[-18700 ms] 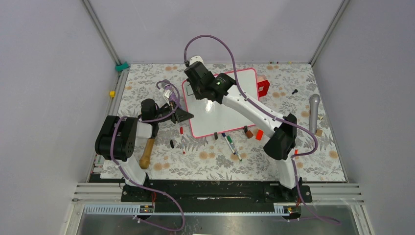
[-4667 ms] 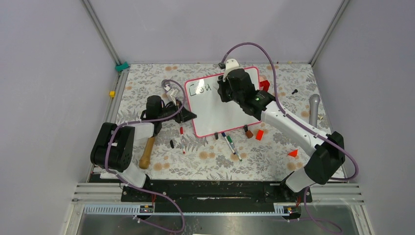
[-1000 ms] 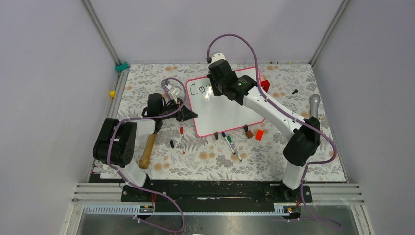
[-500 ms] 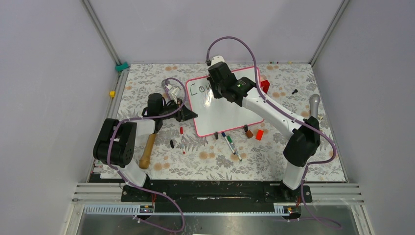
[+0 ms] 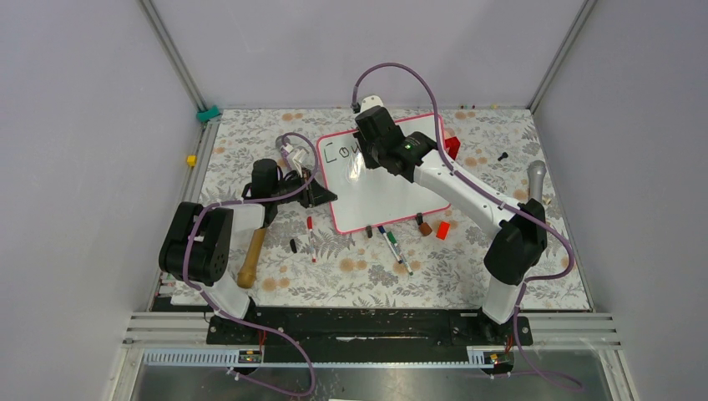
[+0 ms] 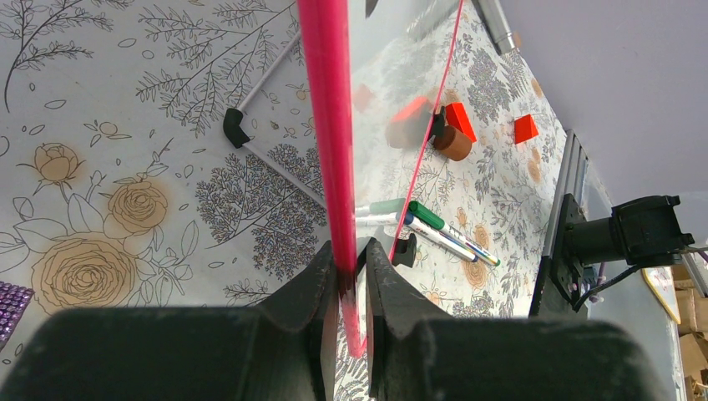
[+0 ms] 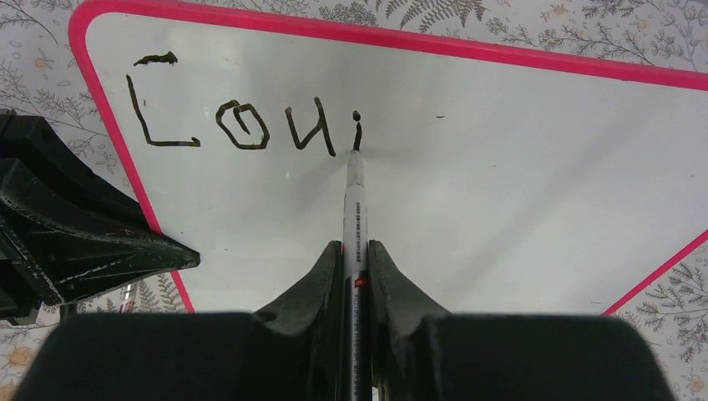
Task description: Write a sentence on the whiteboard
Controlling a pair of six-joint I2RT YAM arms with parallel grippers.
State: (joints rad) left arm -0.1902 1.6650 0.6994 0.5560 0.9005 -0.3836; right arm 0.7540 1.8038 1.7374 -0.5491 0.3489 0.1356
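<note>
Right arm reaches toward eleven o'clock, right gripper (image 7: 356,247) clamping a marker (image 7: 354,196) tip-down on the whiteboard (image 7: 518,159); left gripper (image 6: 349,261) pinches its left edge.

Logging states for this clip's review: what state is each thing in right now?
whiteboard: edge clamped, partly written on
sentence: unfinished, reads "Cou" plus a short stroke
marker: uncapped, tip touching the whiteboard
left gripper: shut on the whiteboard's frame
right gripper: shut on the marker
</note>
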